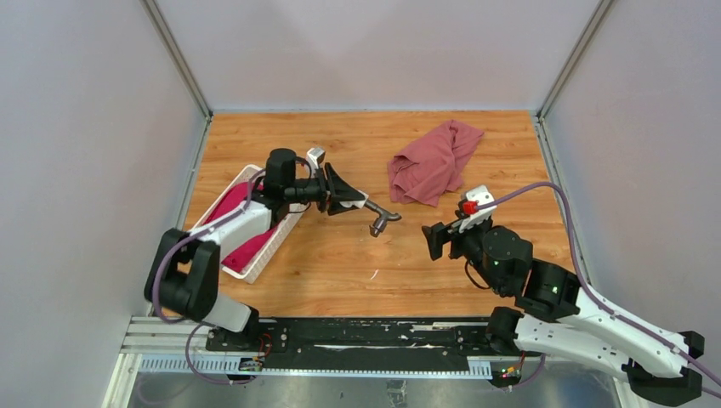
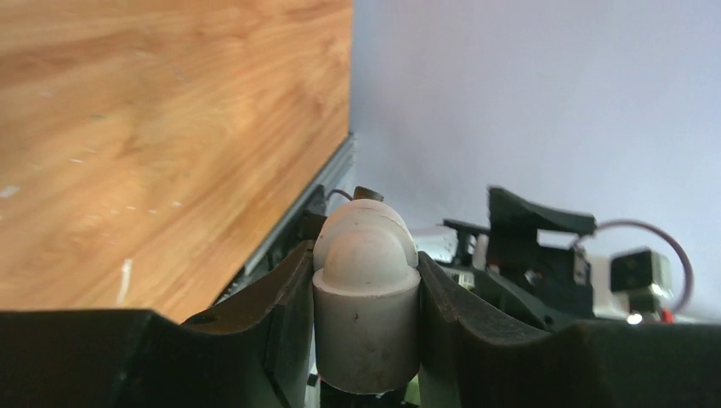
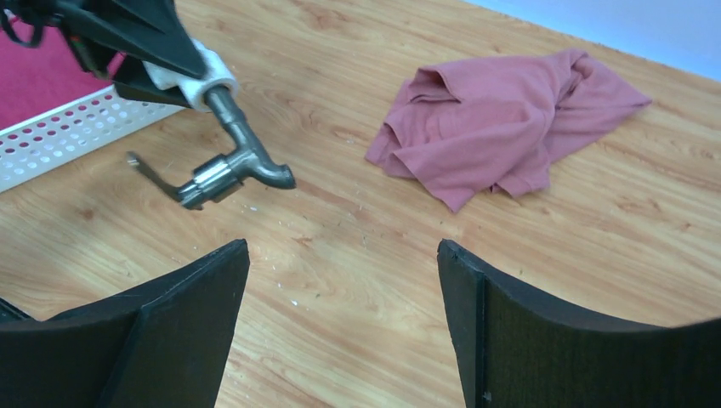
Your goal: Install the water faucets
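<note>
My left gripper [image 1: 353, 202] is shut on the stubby white fitting [image 1: 363, 205], which fills the gap between its fingers in the left wrist view [image 2: 366, 297]. The dark grey T-shaped tap [image 1: 383, 222] sticks out of the fitting toward the right, its stem in the fitting and its handle well above the wood. It shows clearly in the right wrist view [image 3: 229, 166], with the fitting [image 3: 204, 78] above it. My right gripper [image 1: 434, 240] is open and empty, a short way right of the tap, facing it [image 3: 343, 255].
A dusty-red cloth [image 1: 434, 161] lies crumpled at the back right of the wooden table [image 3: 510, 127]. A white slatted basket [image 1: 252, 274] with magenta fabric [image 1: 228, 206] stands at the left under my left arm. Grey walls close three sides.
</note>
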Controlling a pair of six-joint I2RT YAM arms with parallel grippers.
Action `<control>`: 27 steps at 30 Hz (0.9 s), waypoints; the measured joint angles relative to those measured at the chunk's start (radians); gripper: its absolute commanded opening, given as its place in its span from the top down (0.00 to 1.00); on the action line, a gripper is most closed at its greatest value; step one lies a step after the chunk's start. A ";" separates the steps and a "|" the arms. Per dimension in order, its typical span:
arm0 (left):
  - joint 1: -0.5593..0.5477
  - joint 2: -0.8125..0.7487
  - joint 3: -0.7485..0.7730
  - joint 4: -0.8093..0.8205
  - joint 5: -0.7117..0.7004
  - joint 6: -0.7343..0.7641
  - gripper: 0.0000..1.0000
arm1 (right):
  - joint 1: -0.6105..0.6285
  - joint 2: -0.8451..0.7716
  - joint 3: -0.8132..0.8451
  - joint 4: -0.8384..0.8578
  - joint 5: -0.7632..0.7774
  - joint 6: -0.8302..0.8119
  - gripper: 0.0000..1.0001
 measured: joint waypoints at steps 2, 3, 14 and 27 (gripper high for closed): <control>-0.002 0.089 0.023 -0.012 -0.013 0.031 0.99 | -0.004 -0.007 -0.003 -0.024 0.003 0.021 0.14; -0.003 0.136 0.038 -0.018 -0.019 0.048 0.98 | -0.005 -0.009 -0.008 -0.040 0.003 0.033 0.14; -0.006 0.525 0.311 -0.029 -0.003 0.189 0.07 | -0.009 -0.023 -0.023 -0.102 0.003 0.093 0.14; -0.006 0.575 0.667 -0.625 -0.211 0.615 0.00 | -0.009 -0.092 -0.024 -0.193 0.039 0.121 0.10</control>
